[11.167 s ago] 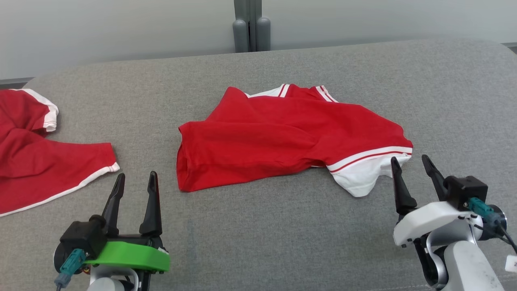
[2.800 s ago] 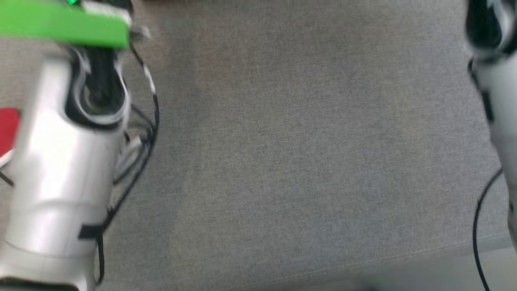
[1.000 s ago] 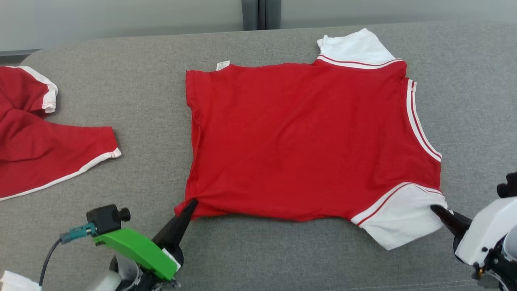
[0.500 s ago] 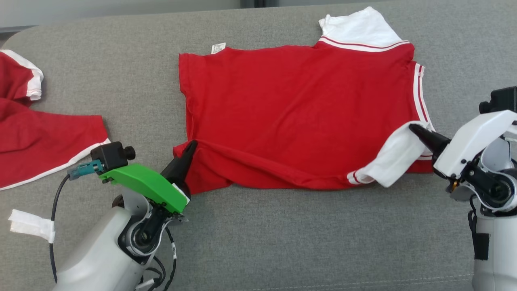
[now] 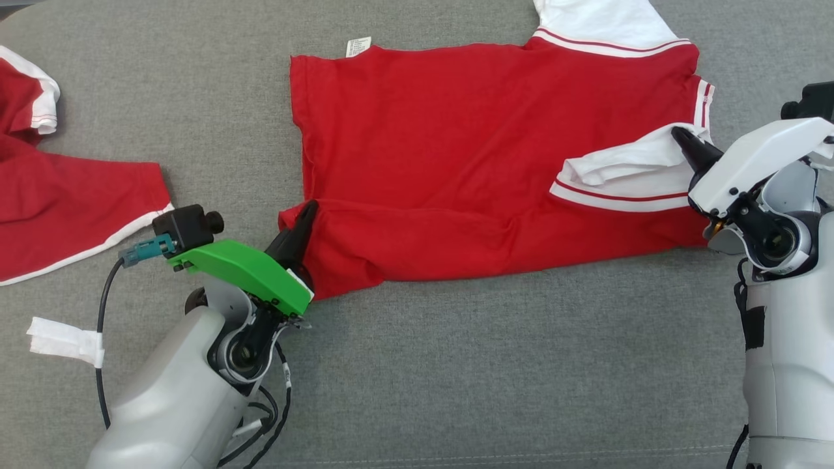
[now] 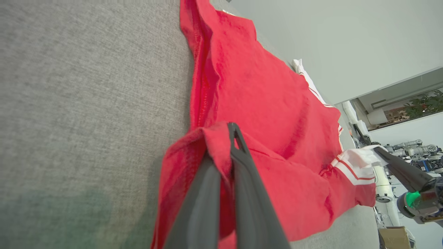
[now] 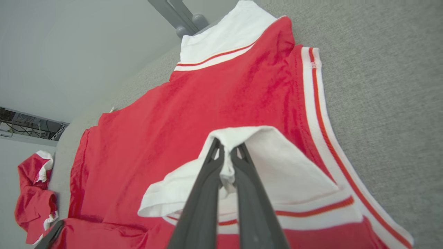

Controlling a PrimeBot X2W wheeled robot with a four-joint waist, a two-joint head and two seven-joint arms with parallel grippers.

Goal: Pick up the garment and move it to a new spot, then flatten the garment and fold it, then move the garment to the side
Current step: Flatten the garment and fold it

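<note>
Near edge has lifted inward; shirt (image 5: 469, 130) lies crosswise ahead, my left end effector (image 5: 306, 210) pinching hem (image 5: 305, 150), right end effector (image 5: 677, 133) pinching sleeve (image 5: 625, 169)

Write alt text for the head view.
A red short-sleeved shirt with white striped sleeves lies on a grey fabric surface, its near edge turned over; the left gripper pinches its hem corner, the right gripper its white sleeve. Another red garment lies far left.
</note>
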